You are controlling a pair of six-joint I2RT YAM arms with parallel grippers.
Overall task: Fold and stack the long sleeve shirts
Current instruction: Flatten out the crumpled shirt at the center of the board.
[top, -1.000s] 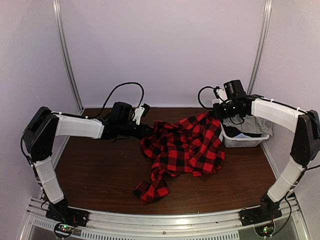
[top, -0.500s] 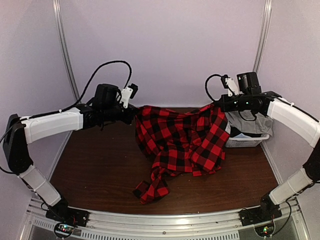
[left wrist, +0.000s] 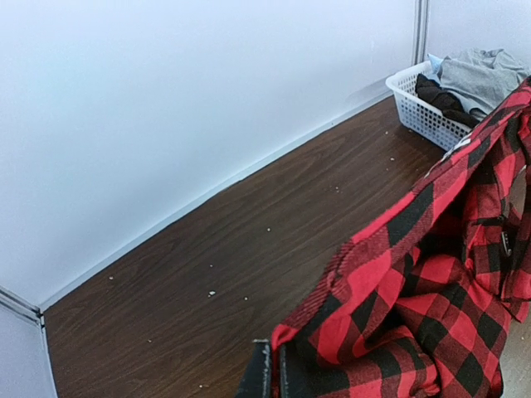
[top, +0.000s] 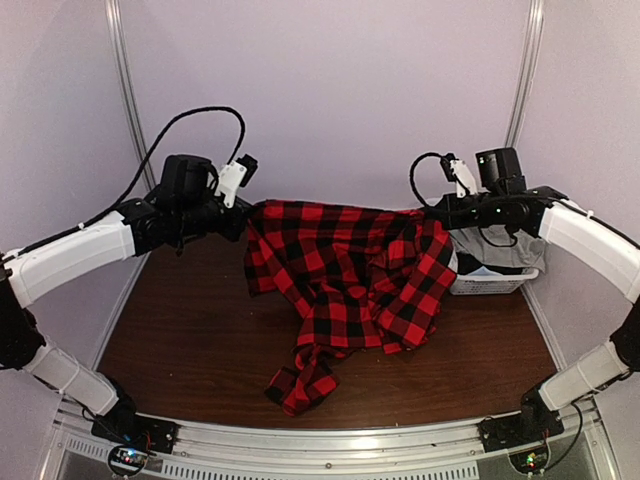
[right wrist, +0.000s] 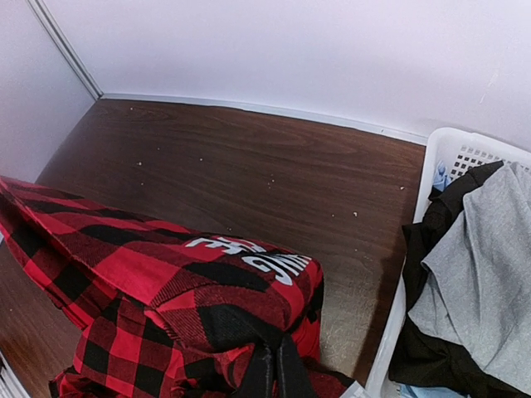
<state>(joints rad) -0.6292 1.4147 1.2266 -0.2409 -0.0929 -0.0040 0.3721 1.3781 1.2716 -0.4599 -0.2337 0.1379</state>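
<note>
A red-and-black check long sleeve shirt (top: 350, 280) hangs stretched between my two grippers above the brown table, its top edge taut. One sleeve trails down to the table near the front (top: 300, 385). My left gripper (top: 243, 215) is shut on the shirt's left top corner (left wrist: 286, 336). My right gripper (top: 437, 212) is shut on the right top corner, where white lettering shows on the cloth (right wrist: 249, 253). In both wrist views the black fingers (left wrist: 278, 377) (right wrist: 278, 373) pinch the flannel at the bottom edge.
A white mesh basket (top: 490, 283) stands at the table's back right, holding grey and black clothes (right wrist: 473, 282). It sits just right of the right gripper. White walls close in the back and sides. Bare brown tabletop (top: 190, 330) lies left of the shirt.
Both grippers have risen and spread apart, the left one swinging far left. The shirt went from a crumpled heap to hanging stretched between them.
</note>
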